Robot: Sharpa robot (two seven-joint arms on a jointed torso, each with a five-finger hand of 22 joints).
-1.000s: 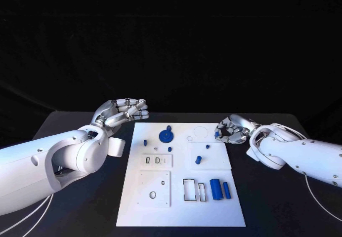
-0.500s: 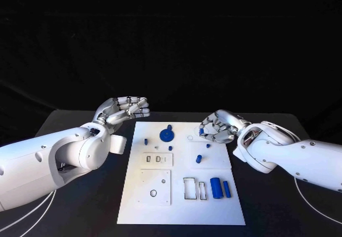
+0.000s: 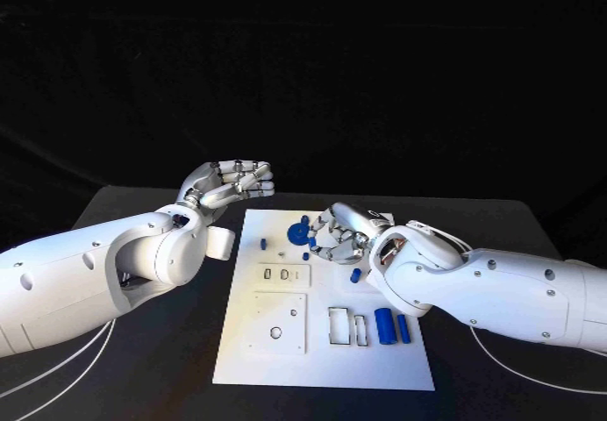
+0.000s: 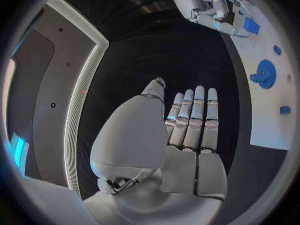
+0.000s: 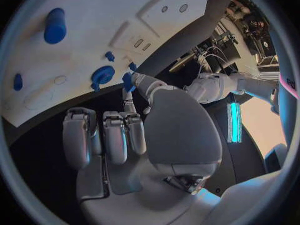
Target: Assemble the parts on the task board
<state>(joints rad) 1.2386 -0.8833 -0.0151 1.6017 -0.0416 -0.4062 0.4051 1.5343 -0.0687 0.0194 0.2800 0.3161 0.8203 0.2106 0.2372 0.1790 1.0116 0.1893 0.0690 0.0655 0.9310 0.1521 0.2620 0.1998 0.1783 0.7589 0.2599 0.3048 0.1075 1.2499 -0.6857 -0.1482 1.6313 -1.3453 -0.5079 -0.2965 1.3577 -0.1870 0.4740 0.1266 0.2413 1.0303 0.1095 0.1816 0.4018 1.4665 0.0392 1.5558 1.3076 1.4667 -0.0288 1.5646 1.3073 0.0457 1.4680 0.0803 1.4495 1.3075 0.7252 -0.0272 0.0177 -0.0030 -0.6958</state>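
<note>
**benchrat:** Checking where the hands are. Any grip on a part?

**servo_sam:** Starting with the left hand (image 3: 234, 186): up off the black table (image 3: 152, 351), just past the far left corner of the task board (image 3: 323, 368), fingers held out nearly straight, nothing in them. So partly open and empty, well apart from any part.

**benchrat:** And the right hand (image 3: 339, 235)?

**servo_sam:** Well above the far half of the board, near the blue gear (image 3: 298, 232). In the wrist view, three fingers folded in, another finger reaching out next to the thumb, with a small blue piece (image 5: 127, 80) right at the tip. Pinched, or just sitting on the board behind the fingertip? Honestly can't tell.

**benchrat:** Rest of the parts?

**servo_sam:** All on the white board. Two blue cylinders (image 3: 382, 331) lying side by side near the right edge, next to the rectangular slots. A little blue peg (image 3: 263, 244) left of the gear, another one (image 3: 308, 255) just on the near side of it.
</note>
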